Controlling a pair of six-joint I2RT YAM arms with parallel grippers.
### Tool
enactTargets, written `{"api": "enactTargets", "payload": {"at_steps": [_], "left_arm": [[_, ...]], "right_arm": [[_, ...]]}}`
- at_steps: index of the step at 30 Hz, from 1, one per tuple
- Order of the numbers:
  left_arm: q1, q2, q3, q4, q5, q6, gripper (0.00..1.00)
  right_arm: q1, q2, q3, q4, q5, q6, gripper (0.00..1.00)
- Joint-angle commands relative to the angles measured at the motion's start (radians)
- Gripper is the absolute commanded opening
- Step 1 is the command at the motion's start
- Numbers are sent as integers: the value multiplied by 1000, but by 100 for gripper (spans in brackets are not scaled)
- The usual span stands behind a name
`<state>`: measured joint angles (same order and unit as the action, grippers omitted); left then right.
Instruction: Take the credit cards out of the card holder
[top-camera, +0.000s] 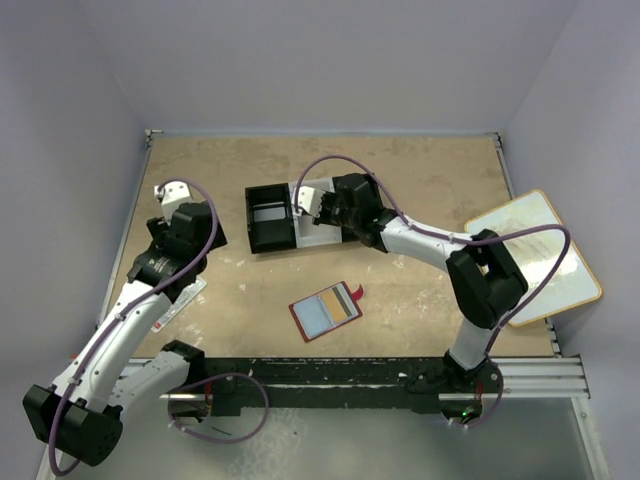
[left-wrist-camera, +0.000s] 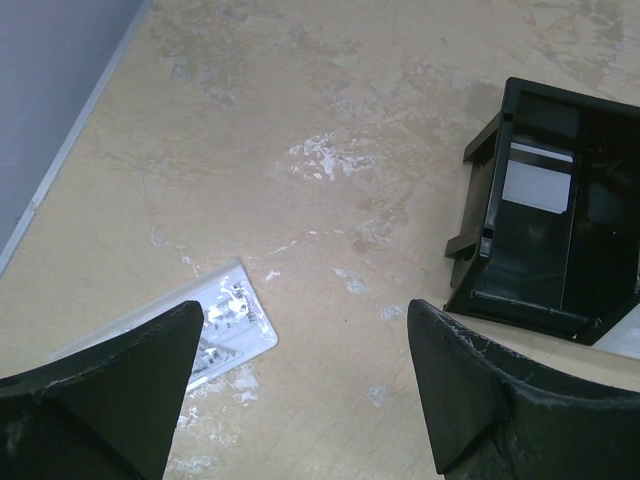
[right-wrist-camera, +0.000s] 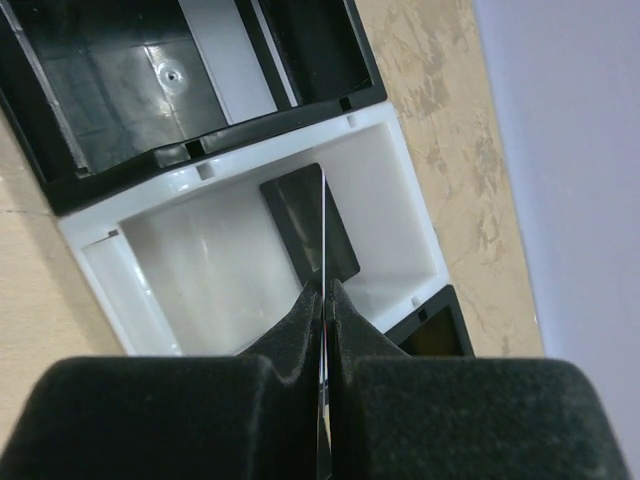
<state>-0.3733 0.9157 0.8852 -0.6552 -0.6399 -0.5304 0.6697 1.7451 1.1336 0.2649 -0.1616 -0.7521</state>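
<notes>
Your right claw (right-wrist-camera: 325, 300) pinches one credit card (right-wrist-camera: 323, 215) edge-on, its long axis pointing into the white compartment of the tray (right-wrist-camera: 410, 200), where a second card (right-wrist-camera: 295, 215) lies flat. One card holder (top-camera: 325, 312) lies open and slanted on the table (top-camera: 420, 180), on the tray's near side. Your left claw (left-wrist-camera: 305, 320) is spread, left of the tray.

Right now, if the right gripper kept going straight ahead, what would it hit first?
Likely the white tray compartment: the card pinched in the right gripper would touch its floor first, though depth is unclear.
</notes>
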Motion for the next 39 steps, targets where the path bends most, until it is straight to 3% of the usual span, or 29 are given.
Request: {"api": "enactTargets", "payload": {"at_steps": [1,10,39], "left_arm": [[6,-29,0,20,-24,9,81],[6,-12,3,27,-12,19,80],[7,14,-3,57,32,50,77]], "right_arm": [[-24,18,62,7,-35,-83,0],[-44,134,159,-42,-77,-178,0],[-58,366,354,-11,34,-273,0]]}}
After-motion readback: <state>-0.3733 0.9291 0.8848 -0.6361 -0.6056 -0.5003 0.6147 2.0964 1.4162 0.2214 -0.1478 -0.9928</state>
